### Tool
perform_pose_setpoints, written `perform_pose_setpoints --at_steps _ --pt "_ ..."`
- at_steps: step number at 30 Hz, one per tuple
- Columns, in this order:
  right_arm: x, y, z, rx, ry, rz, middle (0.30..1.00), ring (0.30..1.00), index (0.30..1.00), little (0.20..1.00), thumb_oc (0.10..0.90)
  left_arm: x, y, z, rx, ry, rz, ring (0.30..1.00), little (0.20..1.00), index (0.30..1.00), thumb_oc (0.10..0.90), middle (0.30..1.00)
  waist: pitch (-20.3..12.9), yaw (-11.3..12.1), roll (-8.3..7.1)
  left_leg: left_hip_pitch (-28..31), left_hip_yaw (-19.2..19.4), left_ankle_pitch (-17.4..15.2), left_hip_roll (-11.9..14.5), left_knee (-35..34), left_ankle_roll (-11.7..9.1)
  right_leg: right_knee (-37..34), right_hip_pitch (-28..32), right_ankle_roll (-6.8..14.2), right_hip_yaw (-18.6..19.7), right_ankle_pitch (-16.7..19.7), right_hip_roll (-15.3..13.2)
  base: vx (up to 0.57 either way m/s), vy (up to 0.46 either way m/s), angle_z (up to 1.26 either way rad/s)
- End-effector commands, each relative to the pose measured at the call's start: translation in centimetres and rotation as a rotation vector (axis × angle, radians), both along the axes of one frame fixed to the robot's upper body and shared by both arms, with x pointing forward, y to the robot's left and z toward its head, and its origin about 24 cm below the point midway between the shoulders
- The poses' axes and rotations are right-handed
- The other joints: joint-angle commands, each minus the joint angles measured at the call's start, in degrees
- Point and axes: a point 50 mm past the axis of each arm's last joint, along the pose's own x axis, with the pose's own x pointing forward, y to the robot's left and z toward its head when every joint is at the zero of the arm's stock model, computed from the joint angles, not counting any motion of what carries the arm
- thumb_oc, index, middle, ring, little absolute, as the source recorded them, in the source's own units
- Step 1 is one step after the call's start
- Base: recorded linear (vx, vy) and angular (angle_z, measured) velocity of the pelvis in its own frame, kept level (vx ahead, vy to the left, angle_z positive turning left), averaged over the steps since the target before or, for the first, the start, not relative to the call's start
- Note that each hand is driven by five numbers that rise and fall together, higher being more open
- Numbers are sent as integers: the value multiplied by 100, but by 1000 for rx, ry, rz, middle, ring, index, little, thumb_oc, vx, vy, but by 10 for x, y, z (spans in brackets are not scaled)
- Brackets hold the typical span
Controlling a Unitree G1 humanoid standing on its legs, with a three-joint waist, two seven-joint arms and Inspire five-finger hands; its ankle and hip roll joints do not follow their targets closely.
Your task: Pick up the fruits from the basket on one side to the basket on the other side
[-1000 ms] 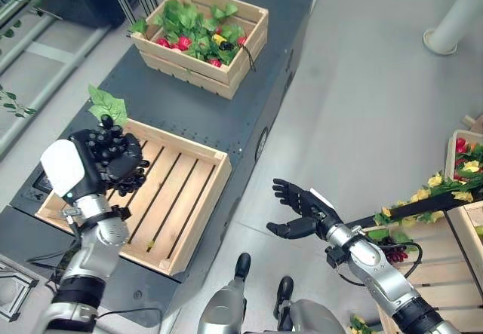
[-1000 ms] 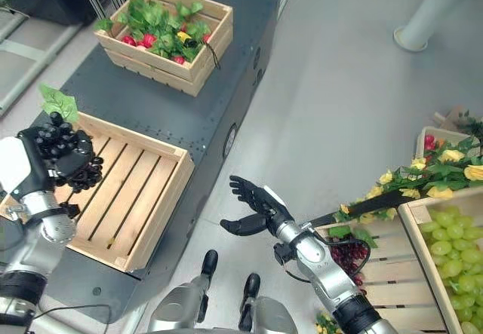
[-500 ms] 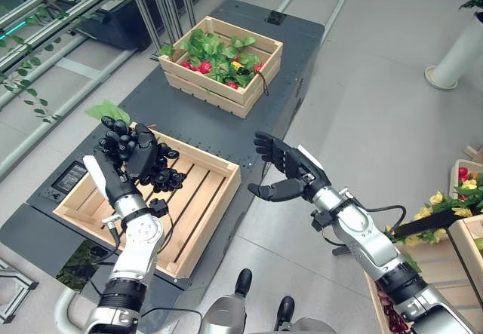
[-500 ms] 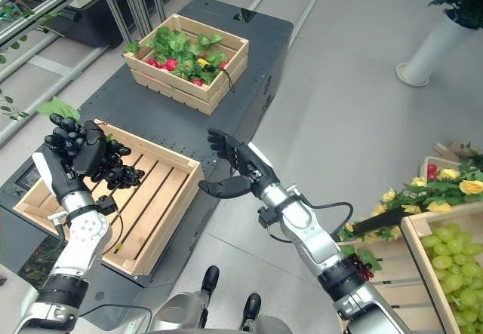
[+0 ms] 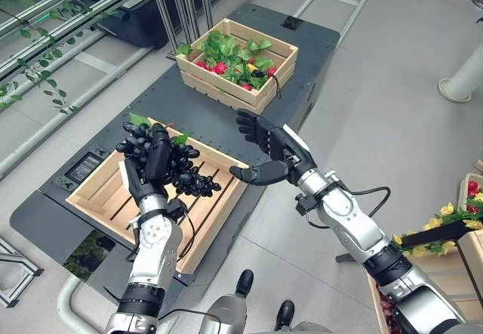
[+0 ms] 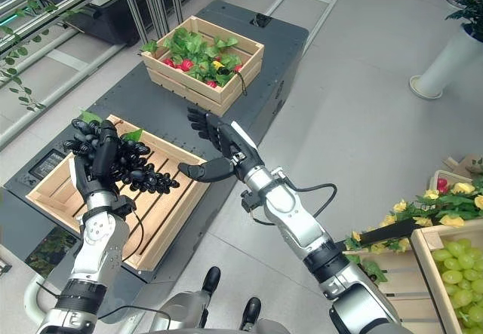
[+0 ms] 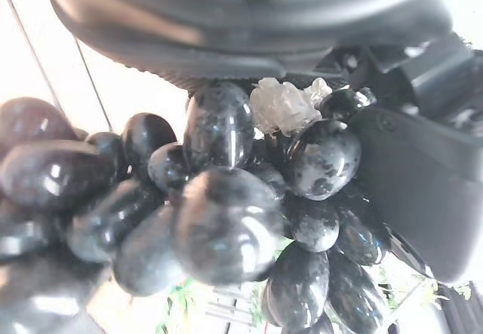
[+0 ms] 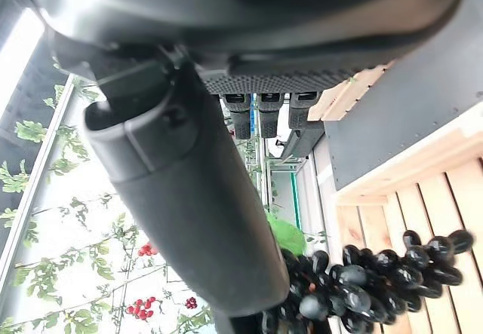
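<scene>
The left robot hand [image 5: 153, 157] is raised with its fingers curled round a bunch of dark grapes [image 5: 185, 174], which hangs above the near wooden crate [image 5: 94, 191] on the dark desk [image 5: 162, 96]. The right robot hand [image 5: 269, 149] hovers just beside the grapes, fingers spread apart and thumb out, holding nothing, past the crate's edge. Farther along the desk stands a second wooden crate [image 5: 226, 93] with green leaves and red fruit [image 5: 220, 68]. To the robot's right, another crate holds green grapes [image 6: 460, 274].
</scene>
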Motion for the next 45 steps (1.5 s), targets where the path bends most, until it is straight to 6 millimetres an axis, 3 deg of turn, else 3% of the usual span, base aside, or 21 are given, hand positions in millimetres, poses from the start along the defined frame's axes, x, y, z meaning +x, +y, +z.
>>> perform_pose_setpoints --at_steps 1,6,11,26,36,45 --pt "-6 22 19 129 -62 52 900 900 900 900 800 2 -14 38 69 -200 -142 300 300 300 400 300 -1123 8 -63 265 -30 -798 -317 4 42 222 -296 176 -59 62 -289 0 0 0" --pt "-7 22 7 106 -14 66 900 900 900 900 800 0 -25 52 107 -264 -238 300 300 300 400 300 -1122 6 -56 266 -49 -794 -317 4 45 224 -283 168 -68 63 -278 0 -13 0" --pt "-9 22 -4 91 32 84 900 900 900 900 800 -1 -33 77 254 -354 -302 300 300 300 400 300 -1120 -17 -44 261 -43 -789 -302 4 48 225 -292 165 -55 68 -276 -2 -7 0" --pt "-12 28 -11 133 70 95 900 900 900 900 800 -3 -56 114 346 -496 -462 300 300 300 400 300 -1154 -137 5 245 -2 -813 -294 4 67 245 -332 147 29 24 -246 0 0 0" --pt "-14 31 -8 192 80 110 900 900 900 900 800 -1 -63 116 367 -501 -515 300 300 300 400 300 -1168 -197 43 264 10 -832 -290 4 63 224 -314 138 77 12 -229 0 0 0" --pt "-23 36 -8 283 149 218 900 900 900 900 800 -2 -68 113 277 -550 -526 300 300 300 400 300 -1202 -287 32 254 43 -841 -275 4 41 163 -301 133 107 30 -209 0 0 0"
